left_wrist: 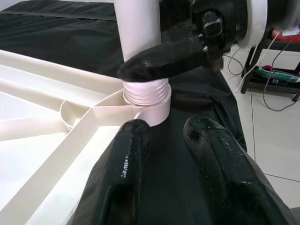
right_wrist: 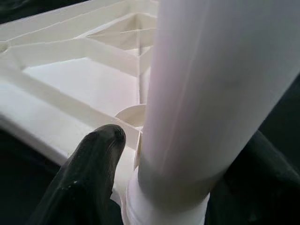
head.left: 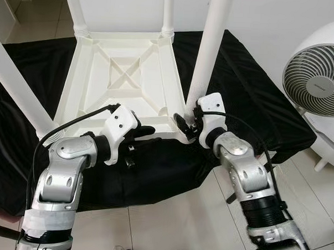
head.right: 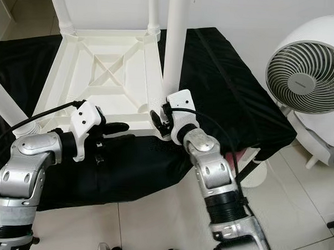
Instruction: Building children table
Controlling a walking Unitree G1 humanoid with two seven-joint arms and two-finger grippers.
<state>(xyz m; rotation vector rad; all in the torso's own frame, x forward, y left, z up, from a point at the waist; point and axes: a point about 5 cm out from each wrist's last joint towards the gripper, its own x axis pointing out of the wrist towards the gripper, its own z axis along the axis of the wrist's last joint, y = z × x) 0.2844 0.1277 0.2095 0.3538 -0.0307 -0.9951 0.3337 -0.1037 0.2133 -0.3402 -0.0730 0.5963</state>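
Pale floor tiles (head.left: 168,224) run along the near side of a low surface draped in black cloth (head.left: 251,101), whose near edge hangs just ahead of the robot and whose right corner drops off toward a white round fan (head.left: 319,76) standing on the floor, well apart from the arms. On the cloth lies the white children's table top (head.left: 124,79), upside down, its ribbed underside facing up and its near rim close to the cloth's near edge. Three legs stand up from its far and left corners. At the near right corner a fourth white leg (head.left: 209,44) stands upright in its socket, threaded end seated in the corner collar (left_wrist: 145,101).

The right gripper (head.left: 190,125) is at the foot of that leg, one finger on each side of it, open around it just above the collar. The left gripper (head.left: 146,133) lies low over the cloth just outside the near rim, between the two near corners, its two fingers (left_wrist: 117,173) slightly parted with nothing between them, tips pointing toward the collar and short of it. Bare cloth lies open between the two grippers.
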